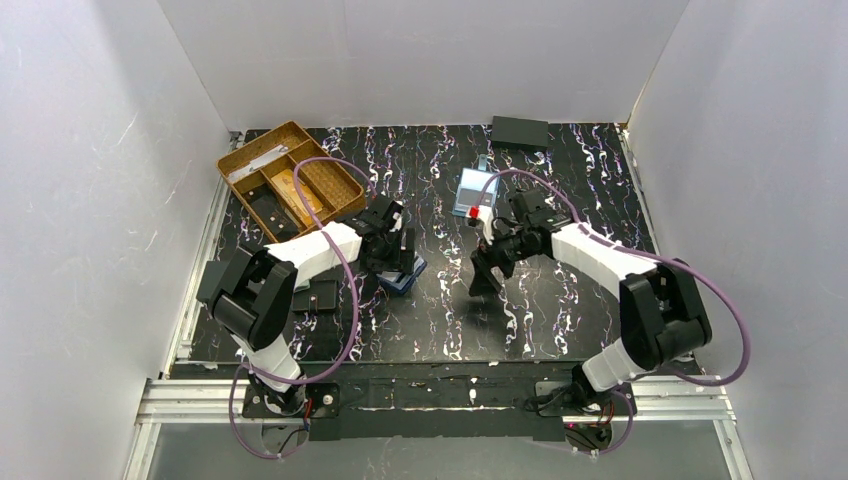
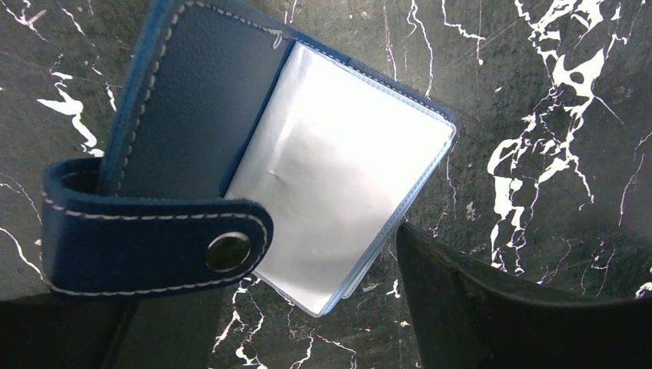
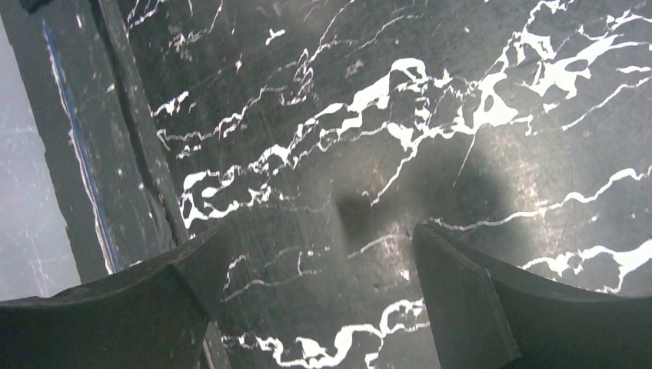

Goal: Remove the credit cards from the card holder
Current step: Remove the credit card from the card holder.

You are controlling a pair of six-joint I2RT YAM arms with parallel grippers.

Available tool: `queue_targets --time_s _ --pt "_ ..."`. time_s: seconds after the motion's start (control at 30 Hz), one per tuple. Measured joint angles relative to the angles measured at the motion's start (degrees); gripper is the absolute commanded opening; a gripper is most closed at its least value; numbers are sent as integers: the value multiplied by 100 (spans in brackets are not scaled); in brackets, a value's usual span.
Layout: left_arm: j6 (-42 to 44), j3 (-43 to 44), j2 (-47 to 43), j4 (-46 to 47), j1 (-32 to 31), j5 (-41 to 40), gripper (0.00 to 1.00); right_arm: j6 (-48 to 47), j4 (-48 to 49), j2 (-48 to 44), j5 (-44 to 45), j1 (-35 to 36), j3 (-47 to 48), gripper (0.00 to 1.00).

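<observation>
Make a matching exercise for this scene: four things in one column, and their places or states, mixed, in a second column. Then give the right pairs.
Things:
1. card holder
2. brown compartment tray
3. flat black box
4. right gripper

Places or states:
A. at the far edge of the table, right of centre
B. fingers apart over bare table
C. at the far left of the table
D. lying open, clear sleeves showing

Pairs: 1-D, 2-C, 3-A, 4-B
</observation>
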Motion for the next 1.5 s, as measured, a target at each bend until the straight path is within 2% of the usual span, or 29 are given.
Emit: queue_targets --time_s 0.27,0.6,0.83,1.07,1.17,1.5 --pt "-101 -36 -32 25 68 201 59 1048 759 553 24 237 305 92" --pt "-489 -484 -395 542 488 1086 28 1538 972 989 -16 570 585 92" --pt "-752 -872 -465 825 590 1749 21 1842 1006 1095 -107 573 928 92" --pt "-1034 -1289 -794 1019 592 2119 9 2253 1211 1062 -207 590 881 93" --pt "-1088 -1372 -924 1017 592 2126 0 2387 1379 959 -213 604 684 93" --pt "-1282 -1418 -1204 1070 592 2332 0 2965 2091 773 -341 730 34 93"
